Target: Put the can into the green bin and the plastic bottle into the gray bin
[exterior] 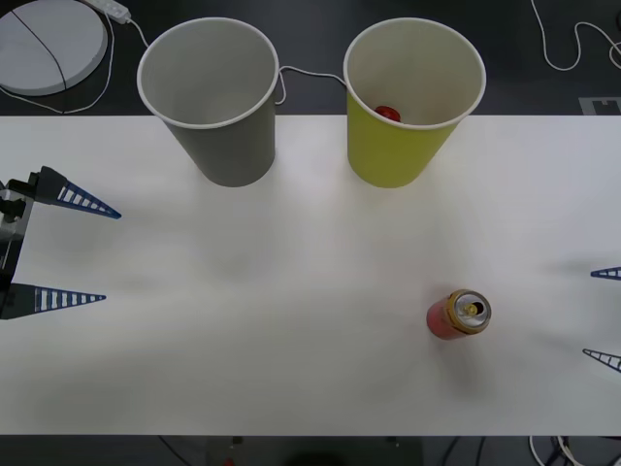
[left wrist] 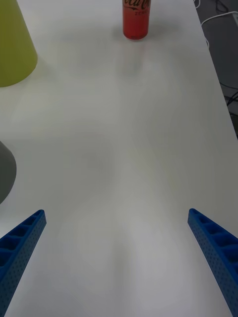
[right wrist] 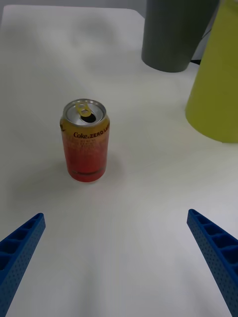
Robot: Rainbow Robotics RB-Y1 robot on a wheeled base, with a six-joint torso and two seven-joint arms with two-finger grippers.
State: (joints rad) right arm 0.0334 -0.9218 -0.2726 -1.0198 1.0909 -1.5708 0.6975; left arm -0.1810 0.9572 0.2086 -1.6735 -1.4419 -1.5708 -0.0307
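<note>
Standing upright, the red, gold-topped can faces the open right claw.

My left hand has blue, ribbed, tapering fingers on a black mount; my right hand shows matching blue ribbed tips.

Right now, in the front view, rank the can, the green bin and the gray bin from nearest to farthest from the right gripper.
From the right gripper, open at the table's right edge:
1. The can, upright on the table just to the gripper's left.
2. The green bin, at the far edge, right of centre.
3. The gray bin, at the far edge, farther left.
</note>
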